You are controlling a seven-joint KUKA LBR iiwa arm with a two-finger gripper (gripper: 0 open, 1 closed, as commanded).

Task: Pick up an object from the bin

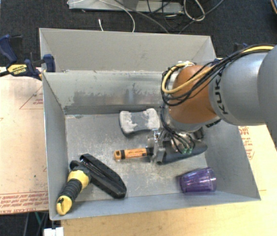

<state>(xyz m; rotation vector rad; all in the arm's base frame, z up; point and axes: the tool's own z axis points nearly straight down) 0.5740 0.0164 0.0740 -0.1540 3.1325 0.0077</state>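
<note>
One gripper point(157, 150), low over the floor right of centre, at the right end of a small orange-and-black stick point(131, 154) lying flat; contact cannot be told, nor whether it is released or clenched, the orange wrist cover point(190, 100) and cables hiding much of it. Just behind: pale grey lump point(137, 120). Front right, near: purple cup point(197, 180) on its side. Front left, well apart: black tool point(104, 176) beside a yellow-and-black handle point(73, 188). Grey metal bin point(56, 132), floor scuffed, set over dark carpet point(20, 9)
</note>
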